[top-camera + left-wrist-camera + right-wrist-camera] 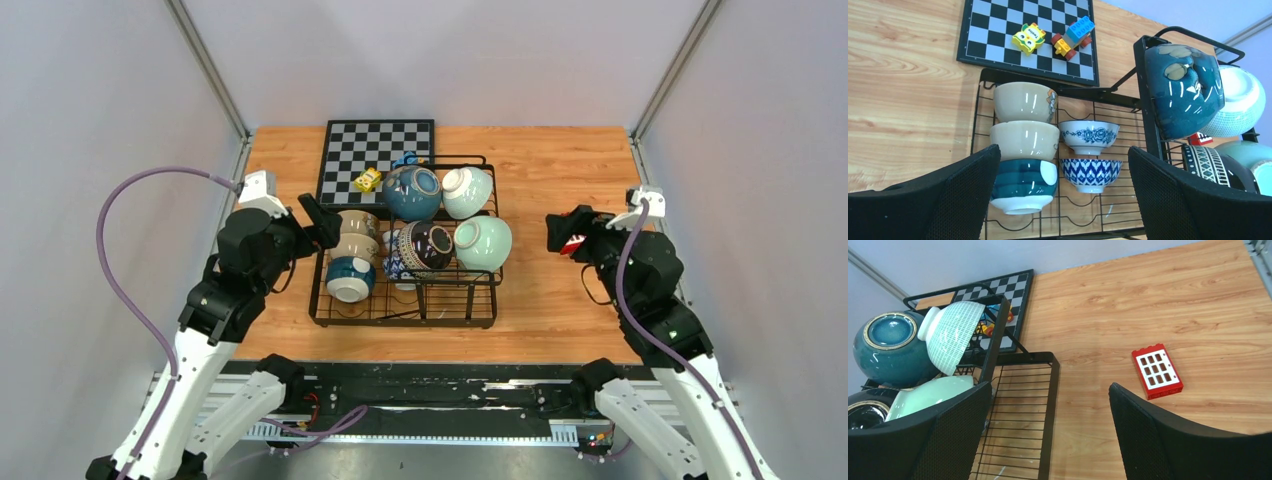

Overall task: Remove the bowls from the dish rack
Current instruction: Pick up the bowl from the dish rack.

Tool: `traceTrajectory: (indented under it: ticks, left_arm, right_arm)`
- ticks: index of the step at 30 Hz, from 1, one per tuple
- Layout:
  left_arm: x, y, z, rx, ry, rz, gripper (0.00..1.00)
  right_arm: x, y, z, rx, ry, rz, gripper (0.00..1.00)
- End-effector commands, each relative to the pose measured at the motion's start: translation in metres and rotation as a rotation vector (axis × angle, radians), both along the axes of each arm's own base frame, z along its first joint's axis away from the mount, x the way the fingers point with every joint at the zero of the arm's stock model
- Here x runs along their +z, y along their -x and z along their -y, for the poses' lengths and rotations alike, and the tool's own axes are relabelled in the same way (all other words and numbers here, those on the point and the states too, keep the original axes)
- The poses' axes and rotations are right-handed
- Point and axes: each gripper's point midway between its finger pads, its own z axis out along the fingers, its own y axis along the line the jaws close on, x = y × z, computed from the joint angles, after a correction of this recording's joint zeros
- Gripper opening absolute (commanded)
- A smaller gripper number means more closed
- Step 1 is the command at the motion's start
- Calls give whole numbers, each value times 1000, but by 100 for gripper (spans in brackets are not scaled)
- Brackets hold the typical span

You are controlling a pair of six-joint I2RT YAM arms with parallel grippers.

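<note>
Dish rack (450, 300) sits mid-table, with all the bowls (411, 192) inside it, tipped on edge and packed touching. Your left gripper (322, 221) and right gripper (561, 232) flank it, both spread wide and empty. Lift one bowl carelessly and its neighbours may roll or clatter.

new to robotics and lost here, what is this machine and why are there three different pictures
These are two robot arms bolted at the near edge of a wooden table. The wide picture comes from a fixed camera above and behind them. The other two come from a camera on each wrist, so the black shapes at the bottom are that arm's own fingers. On the table stands a black wire dish rack full of bowls, with a chessboard carrying toy blocks behind it and a red block to its right. The left gripper and right gripper are open and hold nothing.
</note>
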Motion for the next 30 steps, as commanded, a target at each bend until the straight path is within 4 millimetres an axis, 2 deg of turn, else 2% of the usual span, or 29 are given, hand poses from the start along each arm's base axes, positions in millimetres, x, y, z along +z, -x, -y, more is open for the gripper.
traceTrajectory:
  ticks: [1,3,5,7,9,11,14,16,19,21,22,25,30]
  left_arm:
    - [5,3,-2,9,23,37,100]
    - [7,5,-5,20,24,58,100]
    - [10,6,-8,33,24,79,100]
    - [13,7,-8,25,27,100,100]
    - [16,7,-4,1,34,115,100]
    - [19,9,3,-41,37,127,100]
    - [17,11,8,-78,36,133,100]
    - [15,12,5,-60,39,141,100]
    - [10,11,-8,18,52,143,100]
    - [8,12,-11,41,64,146,100]
    - [3,14,-10,28,62,150,100]
    - [-1,17,-9,17,60,144,100]
    - [-3,23,13,-121,62,167,100]
  right_arm:
    - [5,4,17,-81,6,58,91]
    - [11,8,17,-74,-22,82,94]
    - [21,14,-3,58,6,89,97]
    - [20,13,-15,120,24,19,98]
    - [14,10,-16,113,45,-82,98]
    - [19,7,-18,114,34,-102,98]
    - [38,1,-29,159,-57,-69,99]
    - [48,-7,-37,187,-144,-62,99]
    - [55,-21,-46,230,-301,-68,97]
    - [52,-26,-52,270,-420,-103,95]
    - [52,-23,-60,333,-501,-90,92]
    - [58,-7,-75,469,-568,-25,90]
    - [55,16,-83,559,-572,12,85]
